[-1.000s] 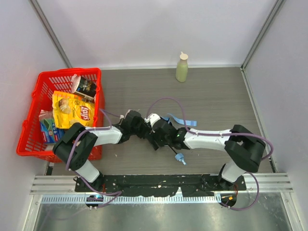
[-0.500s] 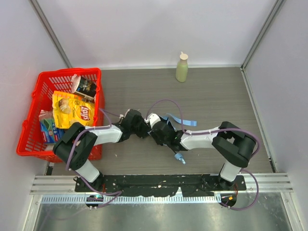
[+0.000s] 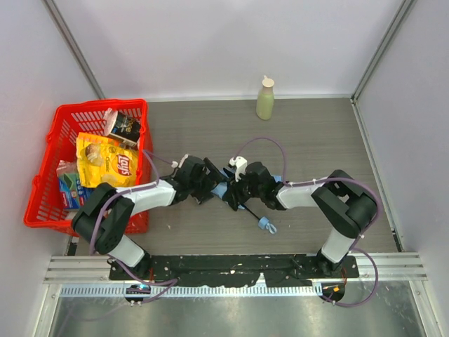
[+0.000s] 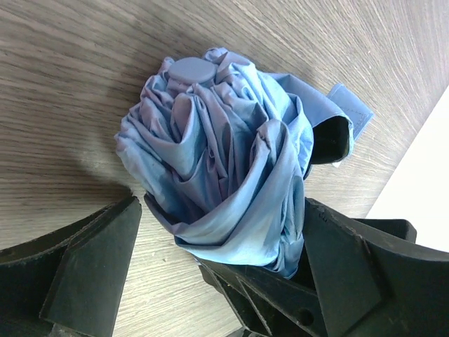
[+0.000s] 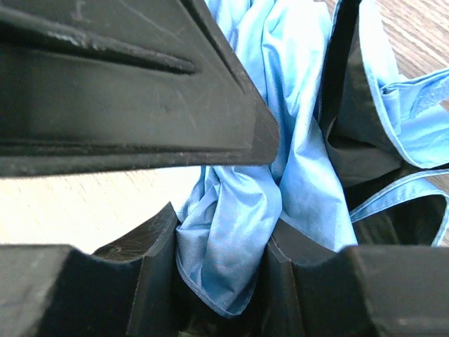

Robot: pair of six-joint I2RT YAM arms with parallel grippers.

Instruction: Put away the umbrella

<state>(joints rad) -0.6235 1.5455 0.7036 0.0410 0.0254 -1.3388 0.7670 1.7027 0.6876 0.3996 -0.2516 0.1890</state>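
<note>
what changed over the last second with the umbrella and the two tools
The left tool opened wide around the bunched umbrella; the right tool closed on its fabric, which now shows between the two from above. The handle shifted slightly; the red basket and green bottle stayed put.

Fig.: L gripper [image 3: 212, 184], part-closed a sec ago, now has jaws spread wide, w/ the umbrella [image 4: 224, 161] loose btwn them. R gripper [image 5: 223, 263], earlier wide, now clamps a fold of the blue fabric. R elbow [image 3: 347, 200] has drawn in toward table centre. Purple cable loop [image 3: 263, 140] has shifted right. Blue fabric is newly exposed btwn the wrists.
</note>
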